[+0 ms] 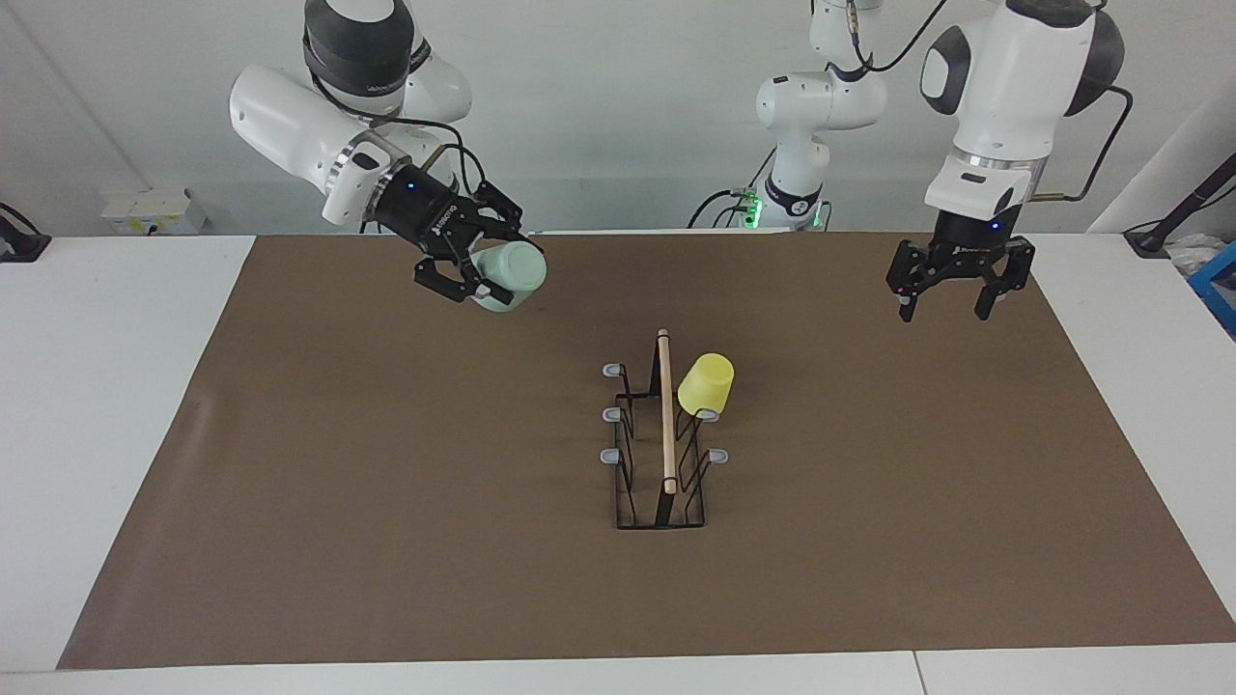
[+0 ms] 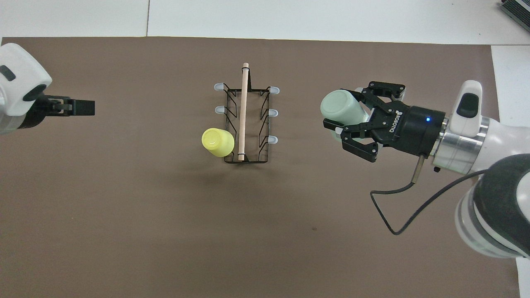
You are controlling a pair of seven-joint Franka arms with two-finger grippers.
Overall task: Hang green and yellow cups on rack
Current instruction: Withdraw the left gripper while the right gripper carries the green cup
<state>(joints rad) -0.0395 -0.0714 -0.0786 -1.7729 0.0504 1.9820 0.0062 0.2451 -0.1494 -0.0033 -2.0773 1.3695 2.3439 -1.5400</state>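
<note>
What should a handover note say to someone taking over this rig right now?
Right end effector: shut on the green cup, held on its side in the air over the mat, toward the right arm's end of the table.
Left end effector: open, empty, up over the mat at the left arm's end; that arm is still drawing back.
Yellow cup: upside down on the rack, on the prong nearest the robots on the side toward the left arm.
Done: yellow cup hung.
Left: carry the green cup to the rack and set it over a free prong; the five others look bare.
</note>
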